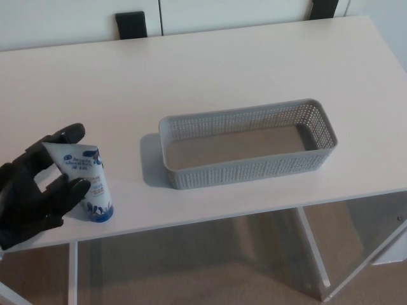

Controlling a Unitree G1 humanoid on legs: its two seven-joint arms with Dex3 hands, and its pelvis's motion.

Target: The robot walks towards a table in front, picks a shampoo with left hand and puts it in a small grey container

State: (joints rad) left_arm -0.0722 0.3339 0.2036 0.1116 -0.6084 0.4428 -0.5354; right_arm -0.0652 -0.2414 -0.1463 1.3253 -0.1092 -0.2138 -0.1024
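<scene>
A white and blue shampoo tube (86, 181) stands cap-down near the table's front left edge. My left hand (35, 190) is wrapped around it from the left, with one finger behind the top and the thumb across its front. The tube's blue cap rests on or just above the tabletop. To the right lies a small grey perforated container (318, 136), long and rectangular, with nothing inside. My right hand does not show.
The white table (222, 70) stretches wide to the back and right. Two black fittings show beyond its far edge. Below the front edge are the table's legs and a beige floor.
</scene>
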